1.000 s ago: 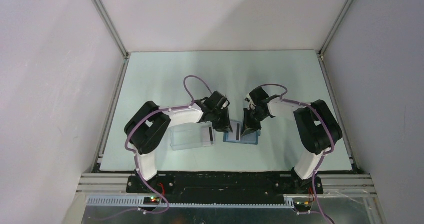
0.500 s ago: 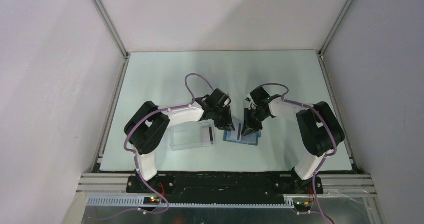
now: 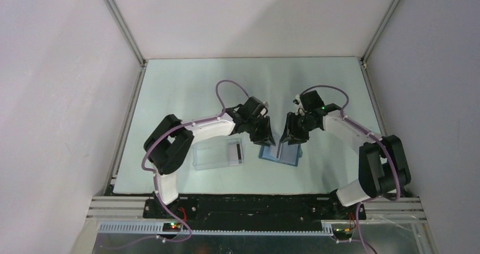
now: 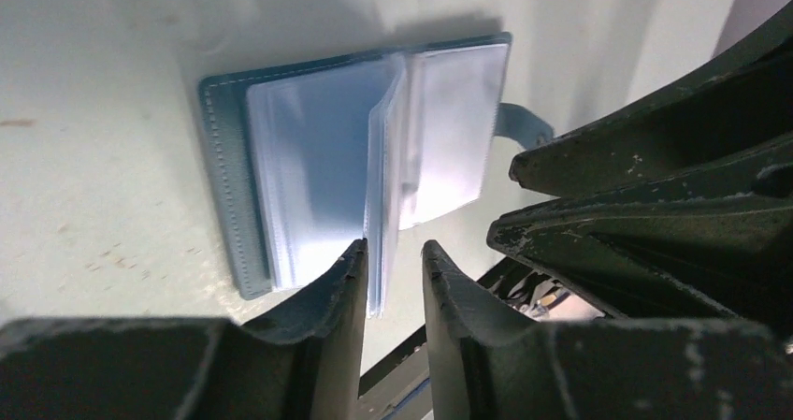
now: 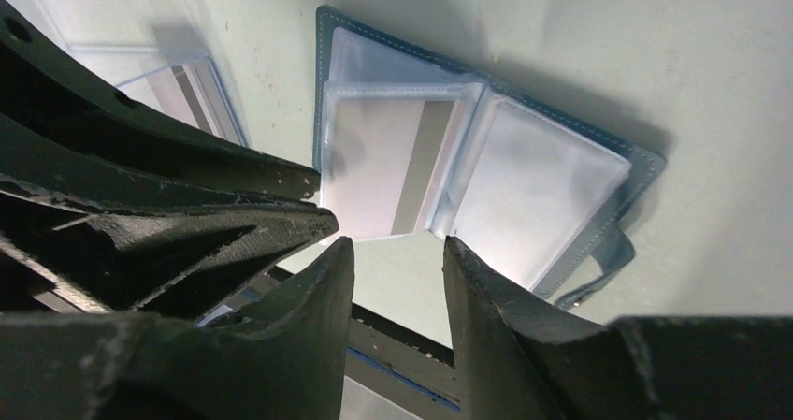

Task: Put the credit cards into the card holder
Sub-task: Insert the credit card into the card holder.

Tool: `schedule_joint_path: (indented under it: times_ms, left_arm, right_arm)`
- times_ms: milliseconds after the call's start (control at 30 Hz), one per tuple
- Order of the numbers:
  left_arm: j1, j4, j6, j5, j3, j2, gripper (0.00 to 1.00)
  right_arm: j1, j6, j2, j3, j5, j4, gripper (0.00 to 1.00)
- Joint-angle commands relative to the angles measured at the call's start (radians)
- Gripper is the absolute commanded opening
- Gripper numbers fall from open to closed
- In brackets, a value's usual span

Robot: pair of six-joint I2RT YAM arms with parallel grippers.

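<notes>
top view, 12 o'clock pointing away from the arm bases, read from the near edge of the table (image 3: 187,95) outward.

nearest, toward the left arm's side, the clear plastic box (image 3: 210,155) is shown. the loose credit card (image 3: 235,152) lies at its 3 o'clock end, long axis set 12 to 6, black stripe along the 3 o'clock edge. just beside the box, at its 3 o'clock, the card holder (image 3: 283,154) is laid open on the table.

just beyond the holder, the left gripper (image 3: 267,138) is hung over its 10 o'clock corner and the right gripper (image 3: 291,138) over its 12 o'clock edge, the tips near each other but apart.

in the left wrist view, the left fingers (image 4: 341,294) are narrowly parted. a clear sleeve leaf (image 4: 383,186) stands upright between them, and a gap shows beside it, so it is not pinched. in the right wrist view, the right fingers (image 5: 477,298) are spread with nothing between. the sleeved credit card (image 5: 374,172) is seen seated in a pocket of the open holder.

governing relation: the loose card lies at 9 o'clock from the holder, on the left arm's side. the left gripper is therefore judged the nearer for fetching it. a grasp across the card's short axis is judged to suit its 12-to-6 lie.
</notes>
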Motion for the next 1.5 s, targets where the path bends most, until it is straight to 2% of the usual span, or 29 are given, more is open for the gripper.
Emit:
schedule_joint_path:
  times_ms: [0, 233, 500, 567, 800, 1033, 1200, 1233, 1300, 1367, 1467]
  left_arm:
    - [-0.026, 0.022, -0.005, 0.057, 0.071, 0.033, 0.33]
    - [-0.067, 0.021, -0.018, 0.08, 0.151, 0.107, 0.36]
    - [-0.119, 0.022, -0.034, 0.103, 0.242, 0.196, 0.38]
    - [-0.13, 0.022, -0.036, 0.105, 0.252, 0.214, 0.41]
    - [-0.153, 0.022, -0.035, 0.094, 0.271, 0.212, 0.63]
    - [-0.157, 0.044, -0.036, 0.117, 0.278, 0.216, 0.71]
    - [-0.145, 0.133, -0.041, 0.101, 0.217, 0.147, 0.71]
    - [-0.133, 0.161, -0.055, 0.099, 0.172, 0.108, 0.71]
    - [-0.107, 0.335, -0.104, 0.106, 0.081, 0.043, 0.72]
    - [-0.074, 0.408, -0.136, 0.106, -0.008, -0.025, 0.72]
    - [-0.018, 0.428, -0.126, 0.078, -0.095, -0.145, 0.72]
  right_arm:
    - [-0.066, -0.033, -0.09, 0.013, 0.02, -0.058, 0.45]
    - [-0.181, -0.064, -0.166, 0.006, -0.007, -0.091, 0.48]
    - [-0.252, -0.075, -0.208, -0.019, -0.037, -0.095, 0.5]
    - [-0.26, -0.078, -0.209, -0.018, -0.041, -0.098, 0.51]
    - [-0.267, -0.08, -0.211, -0.022, -0.049, -0.098, 0.56]
    - [-0.266, -0.086, -0.199, -0.022, -0.058, -0.101, 0.57]
    - [-0.259, -0.092, -0.184, -0.023, -0.074, -0.102, 0.58]
    - [-0.251, -0.09, -0.182, -0.023, -0.077, -0.101, 0.58]
    - [-0.238, -0.084, -0.178, -0.022, -0.081, -0.092, 0.6]
    - [-0.219, -0.078, -0.168, -0.022, -0.086, -0.082, 0.61]
    - [-0.179, -0.064, -0.154, -0.022, -0.093, -0.064, 0.61]
